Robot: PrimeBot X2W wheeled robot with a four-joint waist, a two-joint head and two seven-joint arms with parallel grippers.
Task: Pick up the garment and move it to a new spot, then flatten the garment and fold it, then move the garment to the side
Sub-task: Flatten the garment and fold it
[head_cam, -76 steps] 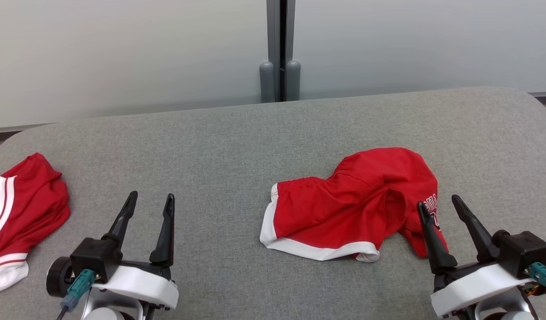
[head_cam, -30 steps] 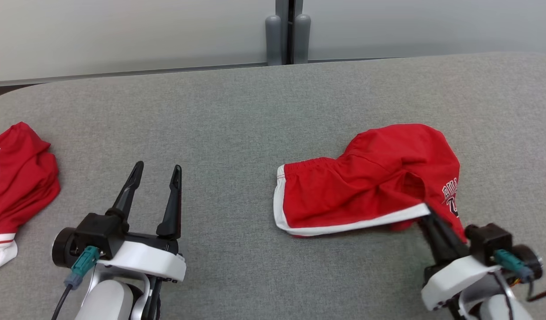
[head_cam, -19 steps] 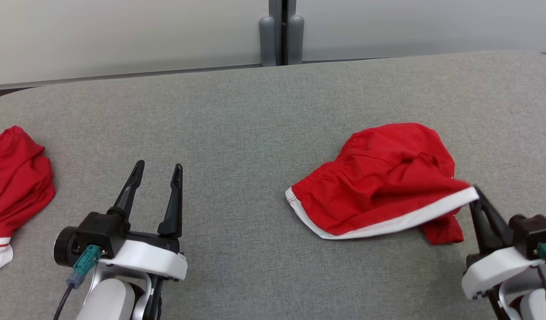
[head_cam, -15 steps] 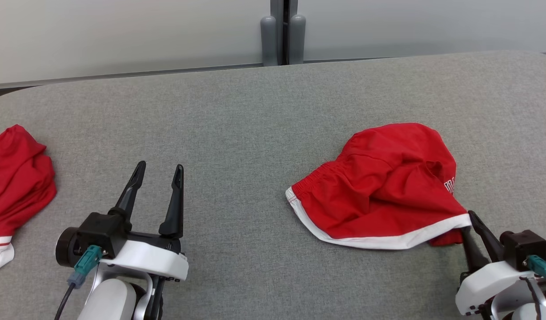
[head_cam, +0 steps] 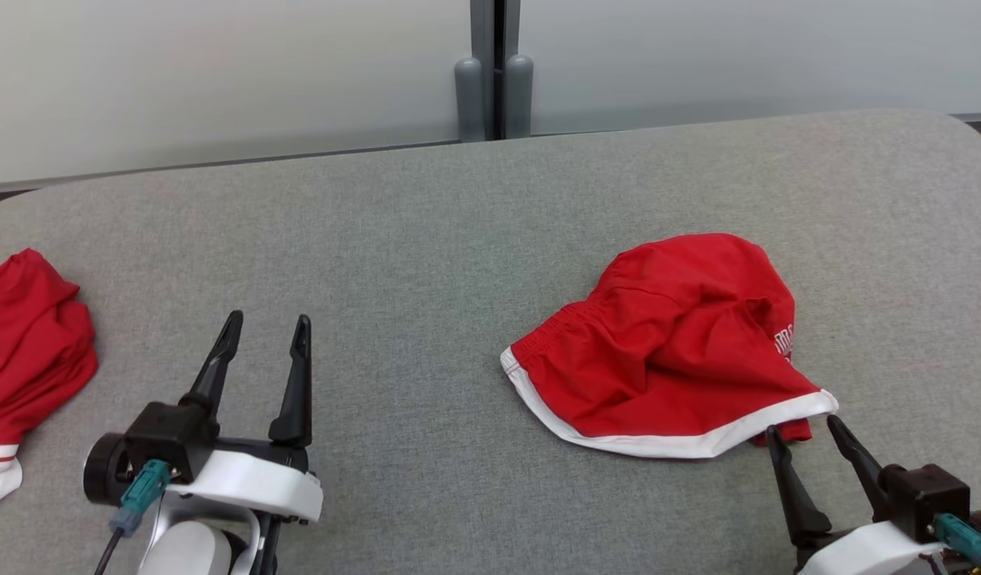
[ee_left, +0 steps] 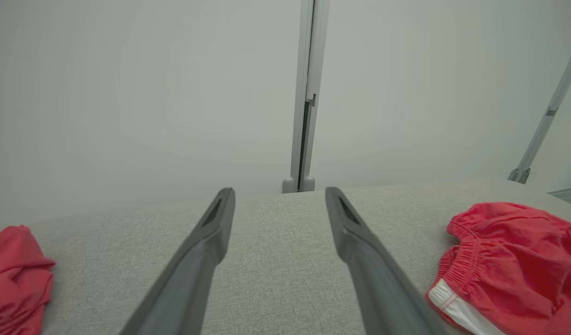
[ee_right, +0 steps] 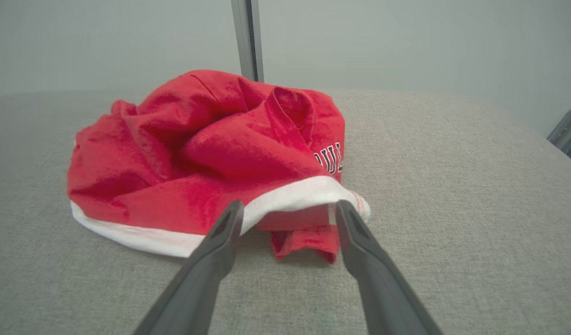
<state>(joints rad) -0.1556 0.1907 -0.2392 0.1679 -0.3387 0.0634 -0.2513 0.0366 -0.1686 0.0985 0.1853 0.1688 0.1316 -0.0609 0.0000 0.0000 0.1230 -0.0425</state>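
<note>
The garment [head_cam: 674, 351] is a pair of red shorts with a white hem, lying crumpled at the right of the grey table [head_cam: 426, 224]. My right gripper [head_cam: 802, 427] stands open just below the garment's near right corner, nothing between its fingers. In the right wrist view the garment [ee_right: 220, 149] lies just beyond the open right gripper [ee_right: 288, 209], its white hem at the fingertips. My left gripper [head_cam: 265, 327] is open over bare table at the lower left. The left wrist view has the garment [ee_left: 513, 265] at its right edge, well right of the open left gripper [ee_left: 278, 197].
A second red and white garment [head_cam: 27, 359] lies at the table's left edge, also at the left of the left wrist view [ee_left: 16, 274]. A pale wall with a grey post [head_cam: 490, 72] runs behind the table.
My right gripper had the garment's white hem pinched and pulled it rightward and toward me. It has now opened and drawn back, and the hem lies on the table. The left gripper stayed open.
</note>
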